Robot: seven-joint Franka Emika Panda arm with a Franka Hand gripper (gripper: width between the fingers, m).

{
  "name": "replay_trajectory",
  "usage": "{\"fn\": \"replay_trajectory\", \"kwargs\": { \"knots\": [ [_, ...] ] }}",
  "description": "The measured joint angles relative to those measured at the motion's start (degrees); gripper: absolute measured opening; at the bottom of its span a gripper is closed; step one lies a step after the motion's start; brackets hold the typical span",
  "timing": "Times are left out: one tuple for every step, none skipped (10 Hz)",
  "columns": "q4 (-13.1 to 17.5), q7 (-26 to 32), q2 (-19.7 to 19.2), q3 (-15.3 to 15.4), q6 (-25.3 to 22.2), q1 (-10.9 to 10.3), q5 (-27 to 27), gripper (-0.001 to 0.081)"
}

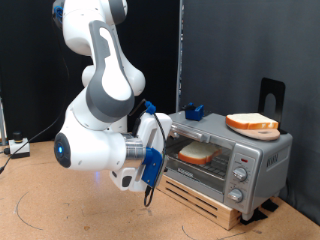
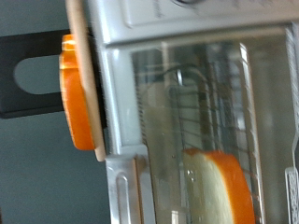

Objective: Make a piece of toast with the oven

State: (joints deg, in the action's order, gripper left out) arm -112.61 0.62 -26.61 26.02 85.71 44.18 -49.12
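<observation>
Just ahead of the gripper: oven, door shut, piece of toast lying on the wire rack behind the glass. Finger state impossible to tell, hidden behind the arm. Up on the oven roof, beige plate bearing a second slice.

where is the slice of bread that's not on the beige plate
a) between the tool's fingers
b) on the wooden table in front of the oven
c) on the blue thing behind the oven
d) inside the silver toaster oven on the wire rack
d: the pale white bread slice with a light-brown crust lies behind the glass door of the small silver toaster oven, on its wire rack.
</observation>
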Motion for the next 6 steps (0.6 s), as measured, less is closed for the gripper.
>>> {"fn": "replay_trajectory", "kwargs": {
  "knots": [
    [1.58, 3.41, -1.63, 0.64, -0.06, -0.07, -0.79, 0.0808],
    [3.45, 5.84, -3.59, 1.26, 0.57, -0.49, -0.83, 0.0808],
    [5.31, 7.16, -5.51, 1.62, 0.99, -1.26, -0.37, 0.0808],
    [7.44, 8.40, -7.42, 1.73, 1.09, -2.44, 1.70, 0.0808],
    [9.62, 9.60, -9.25, 1.75, 1.24, -3.91, 4.68, 0.0808],
    [11.41, 10.11, -10.91, 1.76, 2.27, -5.49, 6.57, 0.0808]
  ]
}}
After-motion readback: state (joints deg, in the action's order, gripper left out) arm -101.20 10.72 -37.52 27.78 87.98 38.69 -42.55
